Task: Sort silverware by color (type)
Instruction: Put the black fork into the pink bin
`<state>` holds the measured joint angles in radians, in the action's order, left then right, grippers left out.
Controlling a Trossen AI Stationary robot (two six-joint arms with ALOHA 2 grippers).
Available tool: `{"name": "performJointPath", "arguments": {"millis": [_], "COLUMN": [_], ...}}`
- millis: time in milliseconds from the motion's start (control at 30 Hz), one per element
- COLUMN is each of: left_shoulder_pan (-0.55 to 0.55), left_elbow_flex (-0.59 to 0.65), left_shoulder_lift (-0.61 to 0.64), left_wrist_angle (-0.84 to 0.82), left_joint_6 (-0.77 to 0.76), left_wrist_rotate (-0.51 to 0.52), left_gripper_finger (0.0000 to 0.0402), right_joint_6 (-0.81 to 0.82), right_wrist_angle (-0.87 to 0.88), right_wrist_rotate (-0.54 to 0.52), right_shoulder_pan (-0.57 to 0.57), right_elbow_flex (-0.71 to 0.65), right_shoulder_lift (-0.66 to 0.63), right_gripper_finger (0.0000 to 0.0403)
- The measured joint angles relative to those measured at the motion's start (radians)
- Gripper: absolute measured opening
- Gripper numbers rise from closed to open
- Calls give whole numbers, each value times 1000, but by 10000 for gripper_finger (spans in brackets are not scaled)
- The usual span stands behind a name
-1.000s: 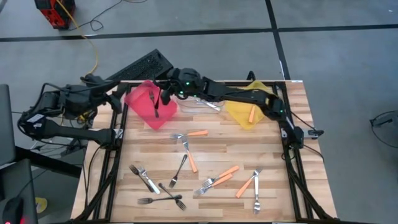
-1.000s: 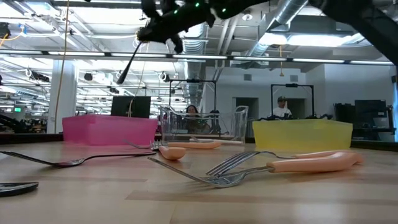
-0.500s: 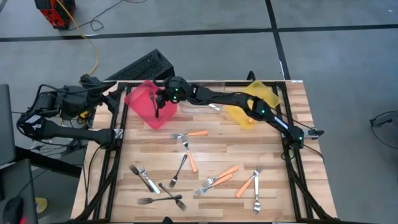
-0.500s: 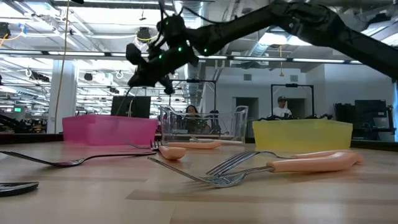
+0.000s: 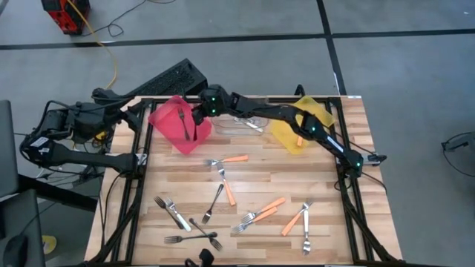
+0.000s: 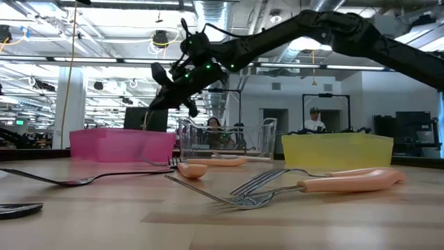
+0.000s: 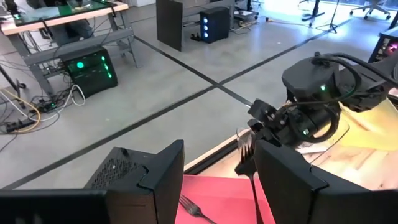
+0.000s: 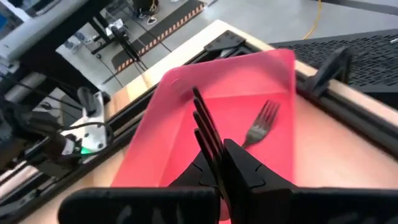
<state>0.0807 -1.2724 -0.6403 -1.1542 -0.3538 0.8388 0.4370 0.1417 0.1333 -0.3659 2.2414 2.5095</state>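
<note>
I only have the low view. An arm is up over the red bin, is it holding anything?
Observer: Yes. The right wrist view shows the right gripper shut on a dark fork, above the red bin.
Operator: Anything in that bin already?
Observer: One loose fork lies on its floor, apart from the held one.
Operator: Where's the other arm?
Observer: The left gripper waits open off the table's left edge, facing the bin.

The right arm is stretched across the far side of the table, its gripper (image 5: 199,116) closed and tipped downward. The left arm is folded back beyond the table's left edge, its gripper (image 7: 219,171) held parted.
</note>
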Motion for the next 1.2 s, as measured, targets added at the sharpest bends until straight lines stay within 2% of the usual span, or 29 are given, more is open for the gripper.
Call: {"name": "performJointPath", "arguments": {"millis": [133,300,600,700,1000,1200], "left_shoulder_pan": [0,0,0,0,0,0], "left_elbow_flex": [0,0,0,0,0,0], "left_shoulder_lift": [0,0,0,0,0,0], "left_wrist_angle": [0,-1,-10,-10,-9,-14], "left_joint_6": [-8,-7,-8,-8,-8,-8], "left_wrist_rotate": [22,41,41,40,40,40], "left_gripper_finger": [182,182,182,182,182,182], "right_joint_6": [-2,-47,-78,-104,-105,-135], "right_wrist_angle": [0,-9,-24,-22,-24,-82], "right_wrist_rotate": [2,45,26,26,26,23], "right_shoulder_pan": [-5,1,27,27,24,26], "right_elbow_flex": [0,0,0,0,0,-1], "right_shoulder_lift": [0,0,-1,-1,-1,-1], "right_gripper_finger": [41,41,61,81,181,203]}}
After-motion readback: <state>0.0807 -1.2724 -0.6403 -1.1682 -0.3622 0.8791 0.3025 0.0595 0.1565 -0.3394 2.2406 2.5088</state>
